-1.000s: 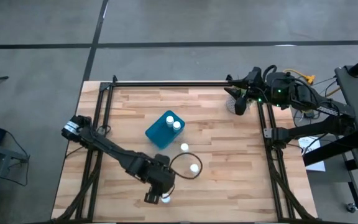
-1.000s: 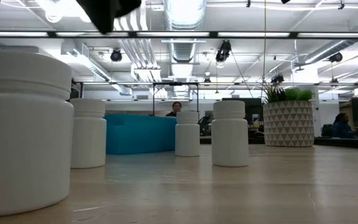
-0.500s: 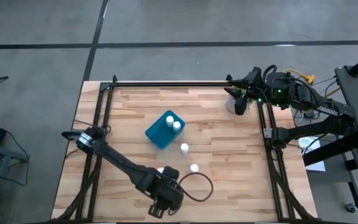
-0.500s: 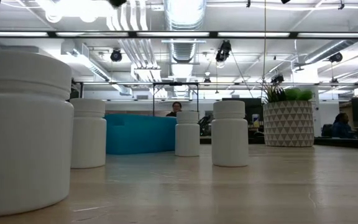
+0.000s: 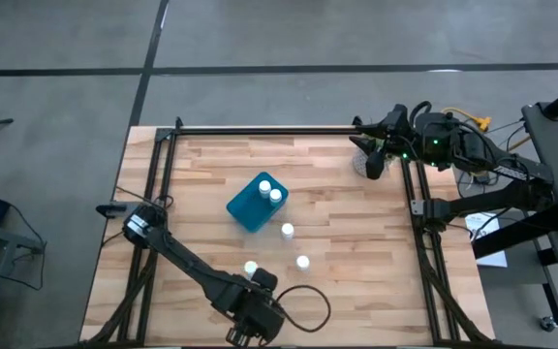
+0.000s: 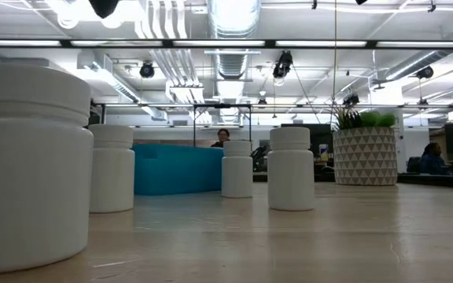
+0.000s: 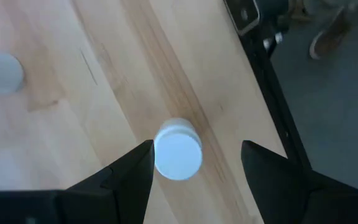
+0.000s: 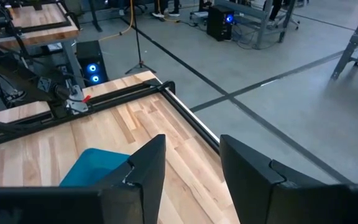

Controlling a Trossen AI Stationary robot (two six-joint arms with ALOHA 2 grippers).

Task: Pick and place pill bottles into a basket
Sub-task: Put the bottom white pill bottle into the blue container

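Note:
My left gripper (image 7: 196,153) is open and points down near the table's near edge (image 5: 243,334). A white pill bottle (image 7: 178,155) stands upright on the wood below it, between the two fingers and nearer one of them; I cannot tell whether that finger touches it. Three more pill bottles (image 5: 251,268) (image 5: 302,262) (image 5: 287,230) stand upright on the table. Two bottles (image 5: 270,190) sit in the teal basket (image 5: 248,208). My right gripper (image 8: 191,174) waits open and high at the far right corner (image 5: 371,160).
A white patterned pot with a green plant (image 6: 365,153) stands at the far right. Black frame rails (image 5: 153,223) run along the table's left, right and far sides. A cable loop (image 5: 308,308) lies beside my left arm. Bare wood lies right of the bottles.
My left gripper has moved toward the table's near edge, staying pointed down and open. It now hides the bottle by that edge in the high view. The bottle near the table's middle that the arm covered shows again. The cable loop has shifted with the arm.

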